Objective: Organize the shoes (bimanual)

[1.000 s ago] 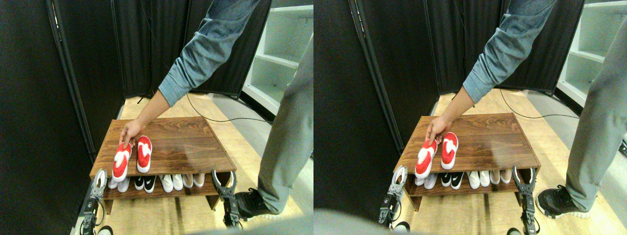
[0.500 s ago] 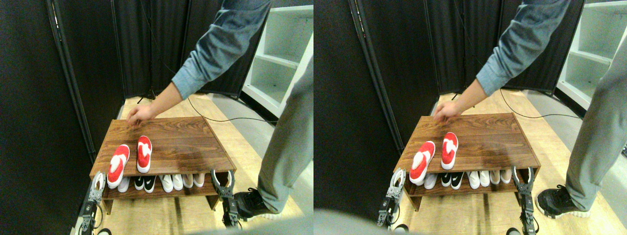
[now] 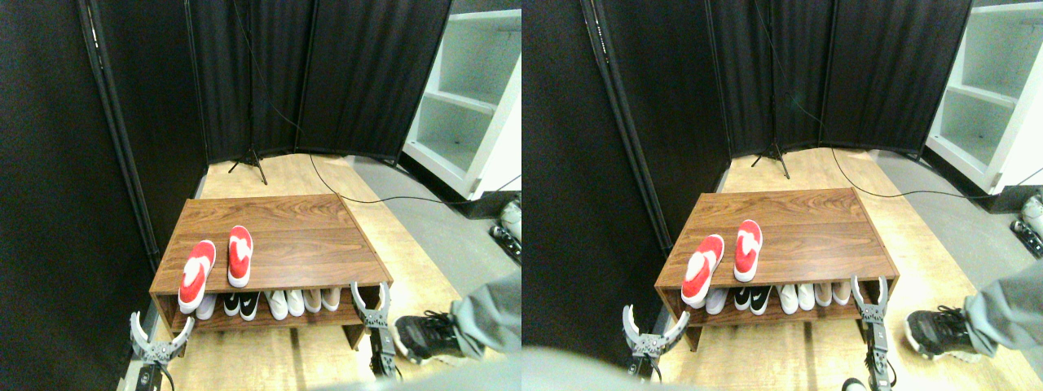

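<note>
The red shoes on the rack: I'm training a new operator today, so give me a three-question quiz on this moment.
1. True or false: both red shoes lie on the top board of the wooden rack.
2. Which red shoe pokes out over the rack's front edge? A) the left one B) the right one C) neither
3. Fill in: the row of white, beige and black-and-white shoes sits on the rack's ____ shelf.

Key: 1 true. 2 A: the left red shoe lies askew with its near end past the edge, while the right red shoe lies straighter, fully on the board. 3 lower.
</note>
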